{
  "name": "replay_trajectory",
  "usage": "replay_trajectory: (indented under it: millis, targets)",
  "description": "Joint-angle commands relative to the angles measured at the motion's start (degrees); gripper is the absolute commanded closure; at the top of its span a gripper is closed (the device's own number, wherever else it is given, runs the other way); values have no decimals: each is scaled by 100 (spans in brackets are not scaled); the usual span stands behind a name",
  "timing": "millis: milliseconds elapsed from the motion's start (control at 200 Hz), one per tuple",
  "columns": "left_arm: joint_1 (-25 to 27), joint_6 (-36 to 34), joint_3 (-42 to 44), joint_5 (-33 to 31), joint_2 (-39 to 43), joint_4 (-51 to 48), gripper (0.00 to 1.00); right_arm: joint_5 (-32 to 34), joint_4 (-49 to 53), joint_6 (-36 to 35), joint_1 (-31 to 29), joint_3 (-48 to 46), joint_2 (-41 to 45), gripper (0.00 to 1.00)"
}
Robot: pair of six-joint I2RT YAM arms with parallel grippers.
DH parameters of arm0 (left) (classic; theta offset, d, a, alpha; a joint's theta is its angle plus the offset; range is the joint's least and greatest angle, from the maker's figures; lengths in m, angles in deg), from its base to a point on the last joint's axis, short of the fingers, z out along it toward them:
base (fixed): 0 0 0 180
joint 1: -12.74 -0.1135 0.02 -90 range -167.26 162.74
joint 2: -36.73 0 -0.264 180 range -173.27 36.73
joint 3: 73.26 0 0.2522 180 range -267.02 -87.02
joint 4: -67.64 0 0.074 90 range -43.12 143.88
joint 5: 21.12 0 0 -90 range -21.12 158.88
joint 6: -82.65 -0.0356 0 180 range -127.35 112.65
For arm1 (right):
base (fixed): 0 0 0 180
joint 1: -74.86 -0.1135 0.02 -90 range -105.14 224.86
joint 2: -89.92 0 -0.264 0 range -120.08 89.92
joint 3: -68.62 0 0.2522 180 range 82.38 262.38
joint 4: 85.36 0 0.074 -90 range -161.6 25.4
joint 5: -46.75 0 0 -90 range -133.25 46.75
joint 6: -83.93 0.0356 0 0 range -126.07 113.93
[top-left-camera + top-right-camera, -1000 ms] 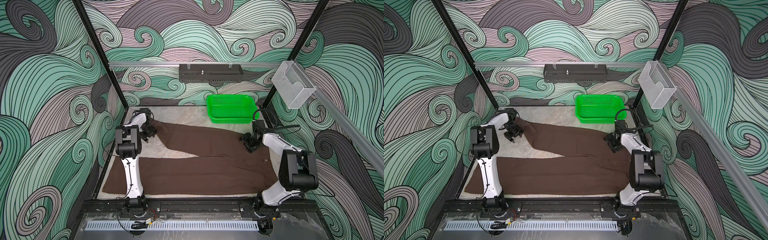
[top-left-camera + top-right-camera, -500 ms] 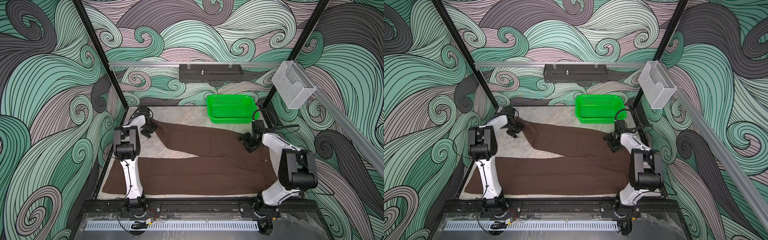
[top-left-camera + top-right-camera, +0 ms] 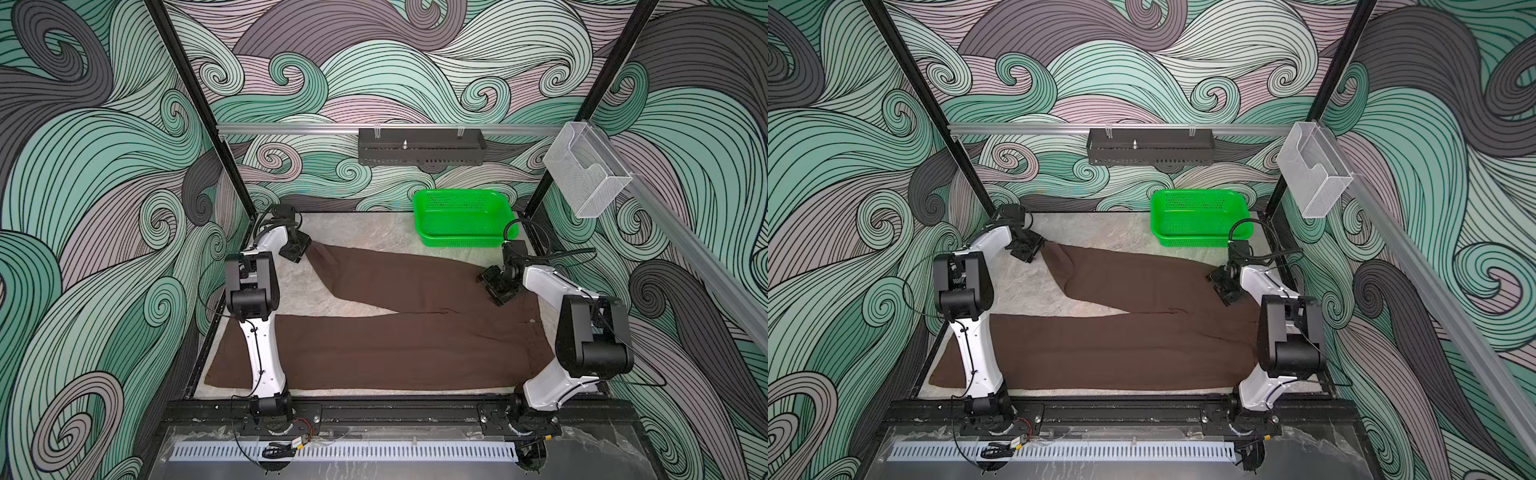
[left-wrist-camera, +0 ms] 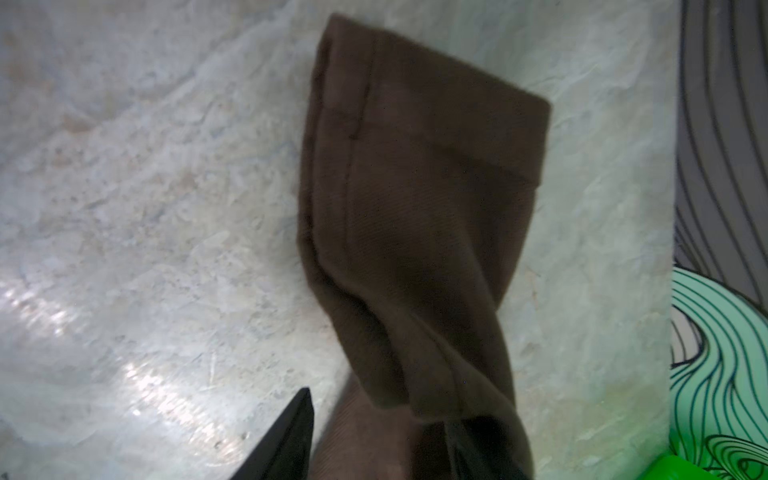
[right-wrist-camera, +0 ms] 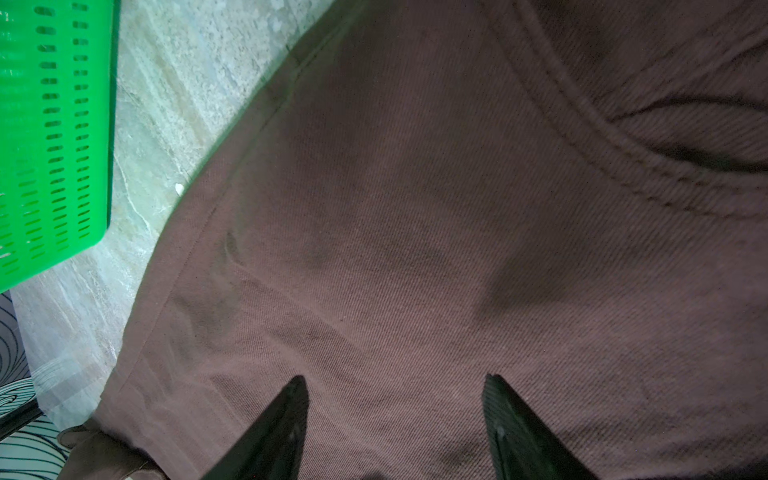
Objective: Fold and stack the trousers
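**Far Leg's Hem Taken Up for the First Fold**

The trousers (image 3: 395,336) lay spread on the table (image 3: 365,230), waist to the right and the two legs splayed apart toward the left. The left gripper (image 3: 296,250) was at the far leg's hem. The right gripper (image 3: 496,286) stood over the far side of the waist, jaws wide and empty.

The step looked to be laying the far leg over the near one. To do it well, the left jaws needed both layers of the hem. The right needed the waist's edge rather than flat cloth, so that both ends travelled together.

Only the left wrist view showed the hem bunched and twisted between jaws standing partly apart; whether they gripped could not be told. The right wrist view showed its fingers (image 5: 286,419) over flat cloth, with the green basket (image 5: 54,124) near. Both top views gave the layout alone.
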Motion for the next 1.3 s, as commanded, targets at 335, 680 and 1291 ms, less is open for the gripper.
replay_trajectory:
  millis: [335, 680, 1291]
  targets:
    - [-87, -51, -1037, -192, -740, -46, 77, -14, 18, -99, -31, 115, -88, 33]
    - [-87, -25, -1897, -137, -1443, -430, 65, -17, 19, -91, -29, 168, -139, 33]
    - [-421, -515, -1538, -39, -104, -709, 100, 40, 67, -57, -28, -5, 113, 33]
